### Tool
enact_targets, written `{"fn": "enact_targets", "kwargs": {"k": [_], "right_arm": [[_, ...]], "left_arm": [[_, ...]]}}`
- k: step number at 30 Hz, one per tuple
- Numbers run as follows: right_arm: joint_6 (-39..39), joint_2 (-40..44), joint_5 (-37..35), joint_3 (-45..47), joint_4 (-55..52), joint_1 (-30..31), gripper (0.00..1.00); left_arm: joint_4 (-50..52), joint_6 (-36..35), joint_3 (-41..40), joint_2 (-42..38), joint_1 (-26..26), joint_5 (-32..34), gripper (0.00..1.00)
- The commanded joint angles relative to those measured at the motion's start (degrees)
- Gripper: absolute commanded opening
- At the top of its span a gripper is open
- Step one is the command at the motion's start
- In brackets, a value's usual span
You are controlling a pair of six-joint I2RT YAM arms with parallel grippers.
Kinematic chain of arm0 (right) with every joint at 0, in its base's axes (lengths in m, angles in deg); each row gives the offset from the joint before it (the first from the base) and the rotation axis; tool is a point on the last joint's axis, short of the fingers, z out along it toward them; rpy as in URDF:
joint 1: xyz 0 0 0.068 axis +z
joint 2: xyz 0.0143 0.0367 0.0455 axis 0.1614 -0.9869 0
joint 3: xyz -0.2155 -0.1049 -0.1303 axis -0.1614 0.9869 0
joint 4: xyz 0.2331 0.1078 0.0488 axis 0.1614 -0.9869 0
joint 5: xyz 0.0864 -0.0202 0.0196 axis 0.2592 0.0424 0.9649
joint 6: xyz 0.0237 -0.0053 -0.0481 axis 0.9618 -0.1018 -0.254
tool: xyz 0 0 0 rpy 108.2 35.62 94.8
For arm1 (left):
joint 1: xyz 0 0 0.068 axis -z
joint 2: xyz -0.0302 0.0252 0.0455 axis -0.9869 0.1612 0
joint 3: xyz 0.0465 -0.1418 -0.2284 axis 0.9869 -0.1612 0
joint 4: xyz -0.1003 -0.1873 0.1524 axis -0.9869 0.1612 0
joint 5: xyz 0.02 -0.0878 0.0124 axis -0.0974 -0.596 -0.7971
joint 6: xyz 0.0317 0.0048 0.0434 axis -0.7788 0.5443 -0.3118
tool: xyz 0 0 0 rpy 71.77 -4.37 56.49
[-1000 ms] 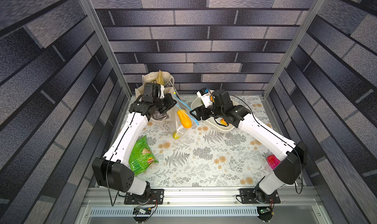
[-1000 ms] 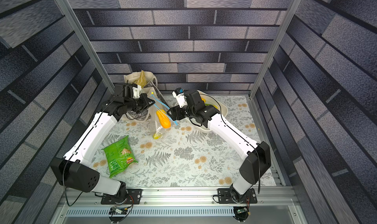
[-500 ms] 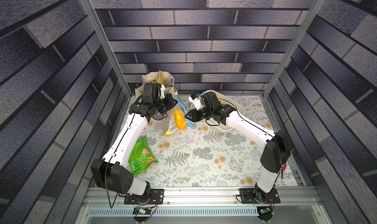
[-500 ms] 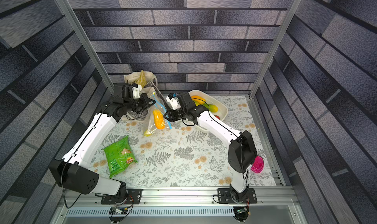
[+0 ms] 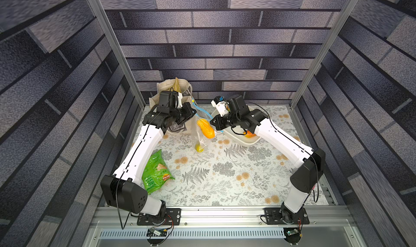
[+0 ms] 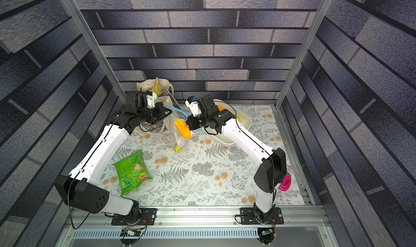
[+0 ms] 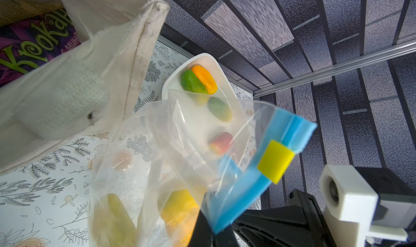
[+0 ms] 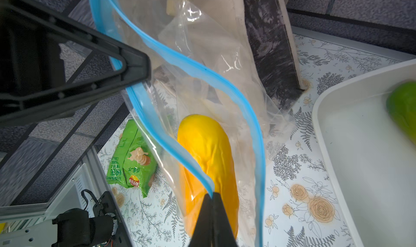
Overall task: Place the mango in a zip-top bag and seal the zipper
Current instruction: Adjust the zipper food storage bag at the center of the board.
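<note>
The clear zip-top bag (image 5: 201,137) (image 6: 179,141) hangs over the table between my two grippers. Inside it lies the yellow-orange mango (image 5: 205,128) (image 6: 182,128) (image 8: 207,158), with a small yellow thing (image 5: 199,148) at the bag's bottom. The blue zipper (image 8: 180,61) (image 7: 247,189) gapes, its two strips apart. Its yellow slider (image 7: 275,160) sits near the end held by my left gripper (image 5: 194,112) (image 7: 216,232), which is shut on the strip. My right gripper (image 5: 212,122) (image 8: 212,195) is shut on the strip's other end.
A beige canvas tote (image 5: 173,93) stands just behind the left gripper. A white tub (image 5: 236,136) with fruit sits under the right arm. A green crisp packet (image 5: 155,171) lies at front left. A pink thing (image 6: 284,183) is by the right arm's base.
My right gripper's jaws have closed on the bag's blue strip. The right gripper is about where it was, and so is the bag. The left gripper has kept its hold.
</note>
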Motion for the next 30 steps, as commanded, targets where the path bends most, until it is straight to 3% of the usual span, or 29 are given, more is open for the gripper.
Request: {"fn": "enact_targets", "kwargs": {"k": [1,7,9,10,12,14,16,20,27,30], "right_arm": [[-1.8,4.2,-2.4,-2.5,-5.3,0.4,0.00],[-0.7,10.5,2.1,-1.6,-5.0,0.7,0.00],[-1.9,11.4,3.2,-2.0,-5.2,1.3,0.06],[-2.6,11.2,2.6,-2.0,-6.1,1.3,0.12],[-4.0,10.1,1.0,-1.7,-8.5,1.3,0.36],[-3.9,11.4,0.7,0.8,-7.3,1.3,0.44],[-3.0,14.7,1.0,4.1,-2.8,1.3,0.65],[-2.4,15.0,-3.8,4.2,-1.9,1.3,0.82],[-3.0,3.4,-6.1,-4.0,-7.2,1.3,0.84],[-3.7,-0.2,-7.4,-6.4,-7.3,0.6,0.77]], "left_arm": [[1.9,-1.1,1.6,-1.5,-0.8,1.2,0.00],[1.3,-0.9,-0.3,-4.6,-0.8,1.8,0.00],[0.8,-0.8,-0.5,-5.1,-0.5,2.1,0.00],[0.5,-0.7,-0.8,-5.3,-0.2,2.1,0.00],[-0.3,-0.4,-1.5,-5.3,0.2,2.1,0.00],[-1.4,-0.2,-2.2,-5.1,0.3,1.4,0.00],[-1.9,0.0,-2.5,-4.9,0.5,0.9,0.00],[-1.8,0.0,-1.7,-4.1,1.5,0.9,0.00],[-1.4,-0.4,-0.6,-3.2,3.0,1.7,0.00],[-1.1,-0.5,-0.8,-3.2,3.0,1.9,0.00]]}}
